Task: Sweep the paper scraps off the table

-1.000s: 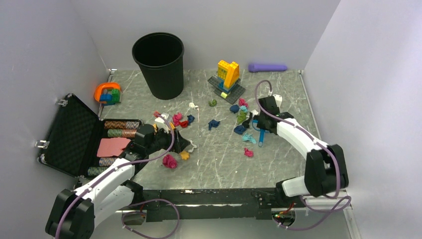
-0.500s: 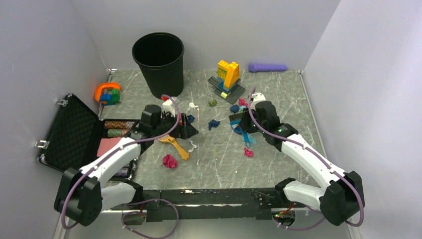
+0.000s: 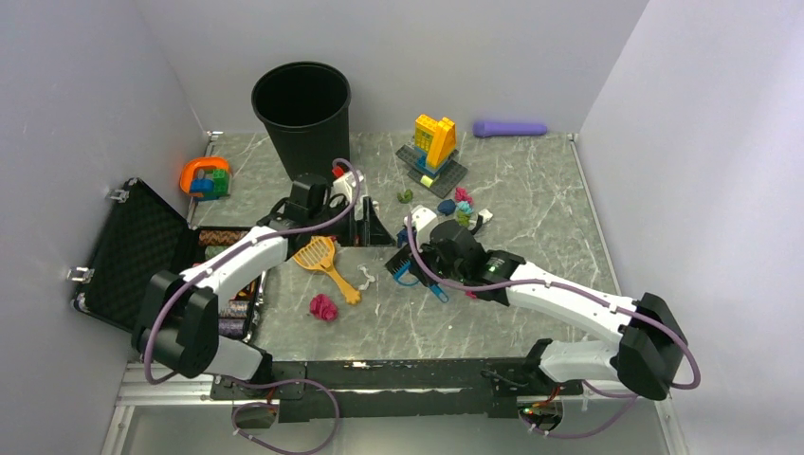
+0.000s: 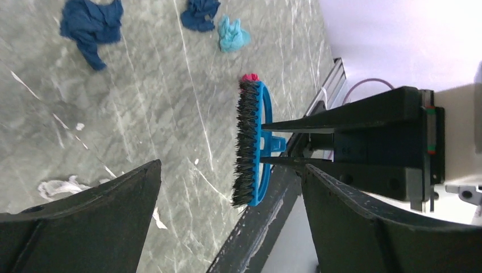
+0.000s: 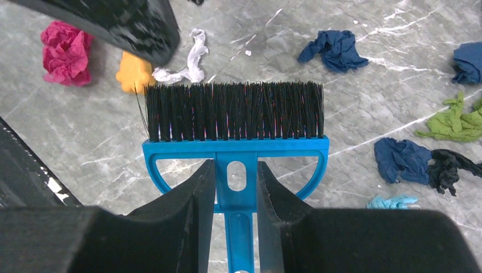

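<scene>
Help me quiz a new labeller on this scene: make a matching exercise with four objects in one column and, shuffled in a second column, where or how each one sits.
Objects
1. blue brush
2. orange scoop
3. black bin
4. purple cylinder

Places and states
A. standing upright at the back left
B. clamped between the right fingers
C. lying along the back wall
D. lying flat near a magenta paper scrap

Pairs: 1-B, 2-D, 3-A, 4-C
</scene>
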